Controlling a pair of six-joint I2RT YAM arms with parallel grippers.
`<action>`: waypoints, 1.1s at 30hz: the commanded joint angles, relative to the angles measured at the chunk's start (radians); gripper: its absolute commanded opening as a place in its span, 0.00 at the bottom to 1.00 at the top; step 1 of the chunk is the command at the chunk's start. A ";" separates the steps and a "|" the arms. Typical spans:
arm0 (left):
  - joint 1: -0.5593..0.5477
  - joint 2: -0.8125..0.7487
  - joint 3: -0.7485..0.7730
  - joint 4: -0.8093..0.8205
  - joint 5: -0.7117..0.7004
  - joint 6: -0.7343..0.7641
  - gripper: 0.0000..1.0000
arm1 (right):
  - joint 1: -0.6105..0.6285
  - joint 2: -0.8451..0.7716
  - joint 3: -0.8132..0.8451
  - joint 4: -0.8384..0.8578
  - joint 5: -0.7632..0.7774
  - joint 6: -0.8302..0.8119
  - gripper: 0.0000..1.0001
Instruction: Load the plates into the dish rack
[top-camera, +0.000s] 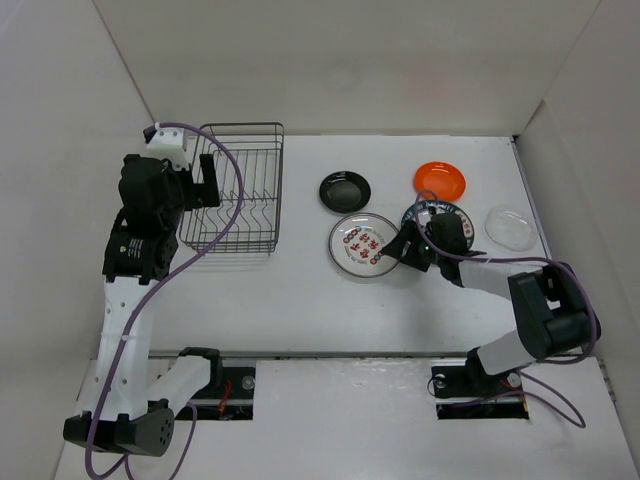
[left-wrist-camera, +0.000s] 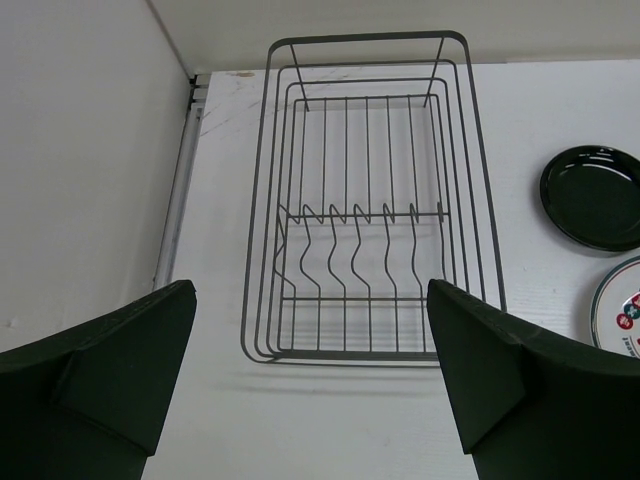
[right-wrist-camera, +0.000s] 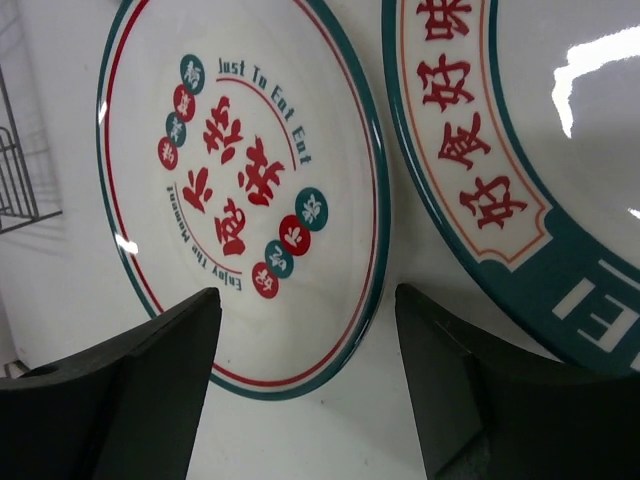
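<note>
The dark wire dish rack (top-camera: 240, 188) stands at the back left with nothing in it. My left gripper (top-camera: 205, 182) hovers at its left side, open; in the left wrist view the rack (left-wrist-camera: 370, 200) lies ahead of the wide-apart gripper (left-wrist-camera: 312, 370). The white plate with red pattern (top-camera: 362, 245) lies flat at mid-table. My right gripper (top-camera: 400, 250) is low at its right rim, open, and its gripper (right-wrist-camera: 310, 370) straddles the rim of that plate (right-wrist-camera: 245, 190) without touching. The green-rimmed plate (right-wrist-camera: 520, 180) lies just to the right. The black plate (top-camera: 345, 191) and orange plate (top-camera: 440, 180) lie behind.
A clear shallow dish (top-camera: 510, 227) sits at the far right near the side wall. White walls close in the table on the left, back and right. The right arm partly covers the green-rimmed plate (top-camera: 440, 215).
</note>
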 joint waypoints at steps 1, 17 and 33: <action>-0.001 -0.025 0.014 0.028 -0.022 0.005 1.00 | 0.010 0.034 0.038 0.054 0.026 0.005 0.75; -0.001 -0.035 0.015 0.019 -0.050 0.014 1.00 | 0.001 0.129 0.087 0.001 0.041 0.053 0.00; -0.001 0.031 0.064 0.023 0.390 0.054 1.00 | 0.146 -0.405 0.081 0.143 0.237 0.078 0.00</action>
